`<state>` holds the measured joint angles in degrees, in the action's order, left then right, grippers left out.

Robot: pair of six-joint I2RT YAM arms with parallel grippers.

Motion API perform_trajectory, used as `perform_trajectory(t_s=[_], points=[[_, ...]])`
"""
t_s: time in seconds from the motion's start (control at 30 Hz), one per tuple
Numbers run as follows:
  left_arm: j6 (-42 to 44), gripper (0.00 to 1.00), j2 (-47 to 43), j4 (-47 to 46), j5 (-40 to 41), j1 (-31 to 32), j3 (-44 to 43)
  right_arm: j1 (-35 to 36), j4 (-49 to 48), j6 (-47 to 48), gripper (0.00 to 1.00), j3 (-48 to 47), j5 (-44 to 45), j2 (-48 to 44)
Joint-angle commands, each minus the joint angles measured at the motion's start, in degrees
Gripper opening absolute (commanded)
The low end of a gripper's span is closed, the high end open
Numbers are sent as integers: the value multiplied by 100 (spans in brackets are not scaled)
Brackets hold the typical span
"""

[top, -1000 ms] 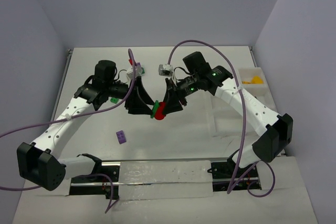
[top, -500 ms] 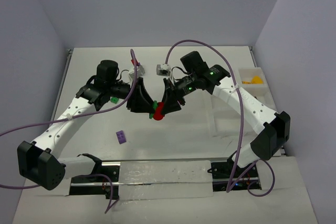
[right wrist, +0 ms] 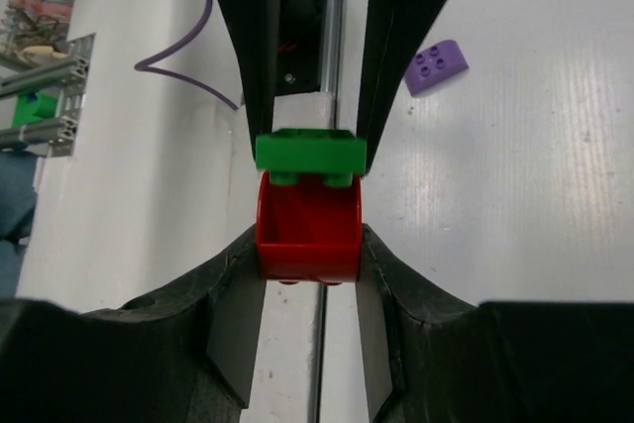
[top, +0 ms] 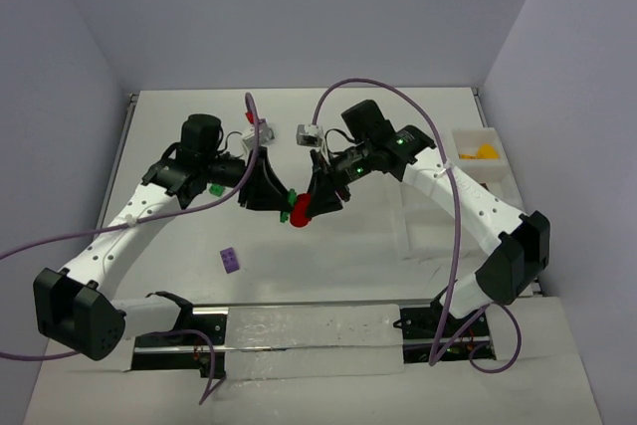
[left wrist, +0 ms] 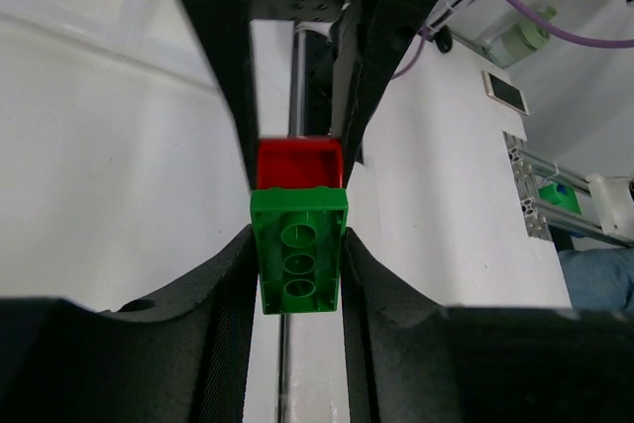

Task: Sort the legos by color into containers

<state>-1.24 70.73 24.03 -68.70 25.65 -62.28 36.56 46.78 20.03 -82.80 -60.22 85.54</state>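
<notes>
Top view: the left end effector point(top: 279, 196) and right end effector point(top: 317, 201) meet nose to nose above the counter point(top: 348, 266). Between them is a green brick point(top: 291, 195) joined to a red brick point(top: 299, 215). A purple brick point(top: 230, 259) lies near, and the tray point(top: 468, 134) is well apart at the right edge.

Left wrist: the left end effector is clamped on the green brick, with the red one stuck beyond it.

Right wrist: the right end effector is clamped on the red brick, which the green one caps.

Risk: the pair likely needs pulling apart. A skewed pull or a weak clamp could let one brick slip free and drop, or drag both out of one grip.
</notes>
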Motion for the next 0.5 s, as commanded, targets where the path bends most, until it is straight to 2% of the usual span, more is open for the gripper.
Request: perform_trajectory(t_s=[0.0,0.17,0.27,0.47], points=[[293,0,-97,240,-43,-671,-134,-299,473,449,0,364,329,-446],[709,0,-50,579,15,-941,-322,-1006,984,940,0,641,464,-666],[724,0,-82,497,528,-1044,-297,-1713,1402,1286,0,854,836,-834],[639,0,-202,191,1876,-1044,-74,-3504,1718,1420,0,1037,2971,-1306]])
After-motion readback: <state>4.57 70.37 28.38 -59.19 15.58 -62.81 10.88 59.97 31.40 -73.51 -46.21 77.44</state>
